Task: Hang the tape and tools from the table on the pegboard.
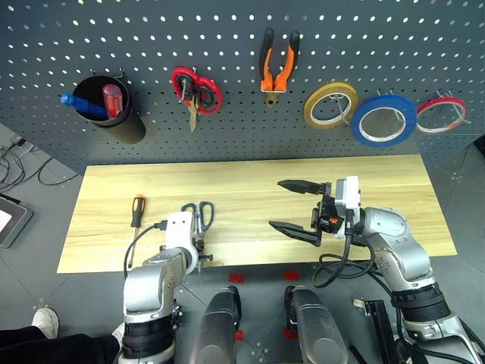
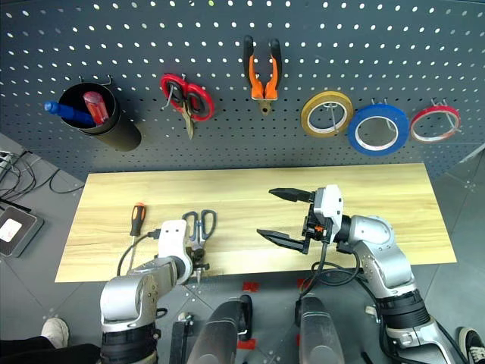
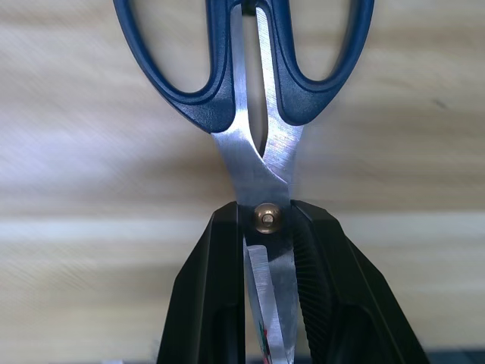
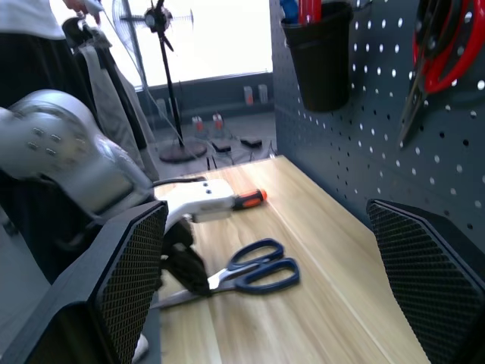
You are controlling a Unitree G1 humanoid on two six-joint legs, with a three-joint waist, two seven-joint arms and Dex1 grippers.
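I have the left gripper (image 3: 265, 250) clamped on the dark-blue-handled scissors (image 1: 201, 216), the fingers pinching the blades right at the brass pivot screw. The scissors lie flat near the front edge of the wooden table (image 1: 250, 199), handles pointing toward the pegboard (image 1: 242, 45). My right gripper (image 1: 299, 205) hovers above mid-table with its jaws spread wide, holding nothing.

The blue tape (image 1: 383, 120) and orange-handled pliers (image 1: 278, 67) already hang on hooks; the orange-and-black screwdriver (image 1: 137, 210) lies on the table just left of the scissors.

My worry is the grip: it sits on smooth steel, so the heavier handles may swing the scissors about the pivot when lifted, or they may slide out. The blades could also open, which would make threading a handle loop onto a hook awkward.
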